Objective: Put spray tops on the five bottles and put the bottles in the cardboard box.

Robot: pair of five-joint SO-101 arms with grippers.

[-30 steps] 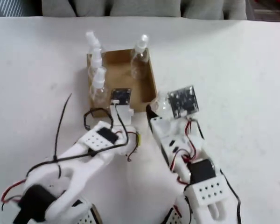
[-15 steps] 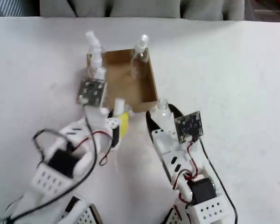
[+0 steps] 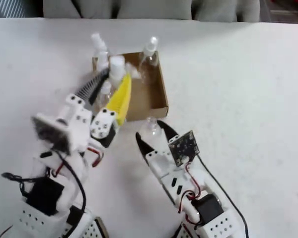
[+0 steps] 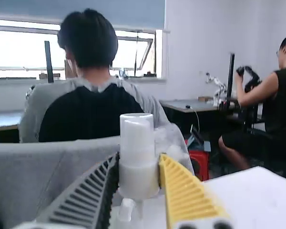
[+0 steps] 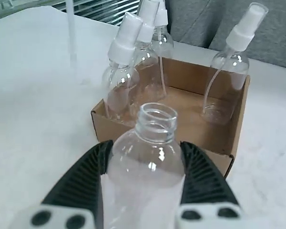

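**Jaws on both arms full: one spray top, one uncapped bottle**

Jaws of the left gripper [image 3: 118,74] are clamped on a white spray top [image 3: 116,65], which sits upright between the grey finger and the yellow finger. In the left wrist view the spray top [image 4: 137,143] stands up above both fingertips of the gripper [image 4: 138,164]. Gripper and top hang over the cardboard box [image 3: 161,94], above the side where three bottles stand.

Jaws of the right gripper [image 3: 150,131] are closed around a clear open bottle [image 3: 151,126], one black finger on each side of its body. The right wrist view shows this bottle [image 5: 145,157] upright, its neck bare, held in the gripper [image 5: 145,152] just outside the box wall nearest the arms. Whether its base touches the table [image 3: 238,74] cannot be told.

Inside the box [image 5: 181,102] stand four capped bottles: three in a row [image 5: 121,81] along one side wall, and a fourth [image 5: 229,71] alone in the far corner on the opposite side.
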